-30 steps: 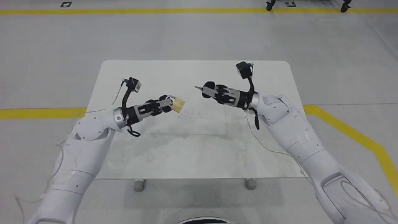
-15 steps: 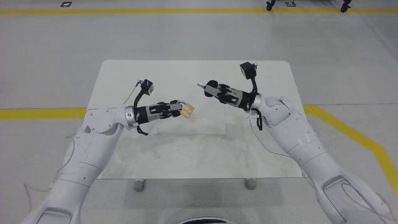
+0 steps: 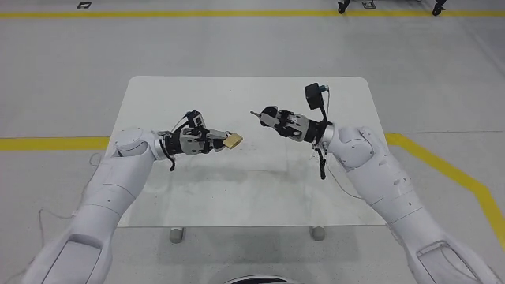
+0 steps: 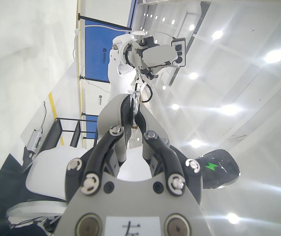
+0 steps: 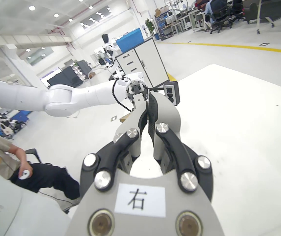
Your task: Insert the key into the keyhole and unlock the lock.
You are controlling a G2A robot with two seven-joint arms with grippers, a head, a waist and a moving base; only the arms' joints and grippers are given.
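A small brass padlock (image 3: 233,139) hangs above the white table (image 3: 339,197), with my left gripper (image 3: 219,138) shut on it. In the left wrist view the fingers (image 4: 127,114) pinch the lock's metal shackle (image 4: 135,99); the brass body is hidden behind them. My right gripper (image 3: 268,116) is shut on the key (image 3: 255,113), whose thin tip points toward the lock. A short gap separates key tip and lock. In the right wrist view the shut fingers (image 5: 152,114) hide the key, and the left gripper (image 5: 136,92) shows beyond them.
Both grippers hover over the middle of the table, which carries nothing else. Its front edge (image 3: 237,225) lies toward me. A seated person (image 5: 12,158) is off to the side, away from the table.
My left arm has swung inward and rolled its wrist, carrying the padlock toward the table's middle and closer to the key. The right gripper has barely shifted.
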